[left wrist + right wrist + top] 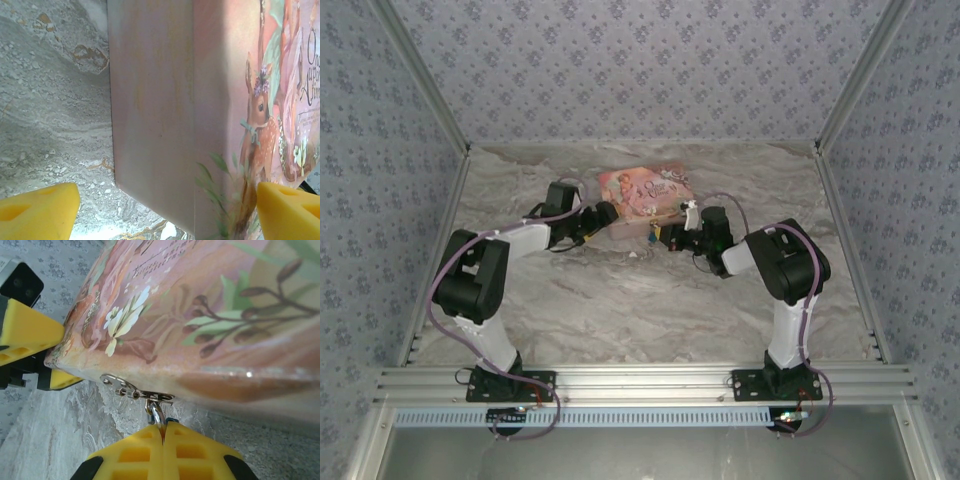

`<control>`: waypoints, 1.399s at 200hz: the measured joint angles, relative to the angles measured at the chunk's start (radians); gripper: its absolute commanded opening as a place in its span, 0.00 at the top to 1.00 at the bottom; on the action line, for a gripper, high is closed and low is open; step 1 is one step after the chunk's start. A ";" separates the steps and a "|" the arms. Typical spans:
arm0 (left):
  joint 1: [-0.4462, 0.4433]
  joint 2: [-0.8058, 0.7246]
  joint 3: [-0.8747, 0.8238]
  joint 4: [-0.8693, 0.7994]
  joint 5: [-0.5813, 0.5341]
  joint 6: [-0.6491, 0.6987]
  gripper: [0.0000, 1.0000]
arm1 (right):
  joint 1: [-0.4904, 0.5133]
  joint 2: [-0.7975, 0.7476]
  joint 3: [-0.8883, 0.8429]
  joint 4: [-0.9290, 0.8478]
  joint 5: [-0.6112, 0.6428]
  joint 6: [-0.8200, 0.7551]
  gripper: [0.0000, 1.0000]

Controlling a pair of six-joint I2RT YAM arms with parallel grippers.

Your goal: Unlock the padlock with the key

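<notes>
The padlock hangs by its silver shackle from the metal hasp on the lower edge of the pink picture-printed box. My right gripper is shut on the padlock. Its yellow fingers press together over the body, so just the shackle and a bluish edge show. My left gripper is open, with one yellow finger on each side of a corner of the box. From above, both grippers meet at the near side of the box. The key is out of view.
The box lies toward the back of the marbled table. Patterned walls close in the back and both sides. The left gripper's yellow fingers appear at the left of the right wrist view, against the box's end.
</notes>
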 measured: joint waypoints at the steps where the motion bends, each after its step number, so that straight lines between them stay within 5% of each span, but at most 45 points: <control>1: 0.000 0.000 -0.001 0.001 0.000 0.000 0.11 | 0.000 0.000 0.000 0.001 0.000 0.002 1.00; 280: -0.072 -0.026 -0.110 0.145 -0.023 -0.057 0.11 | -0.018 0.000 -0.027 0.085 0.136 0.328 1.00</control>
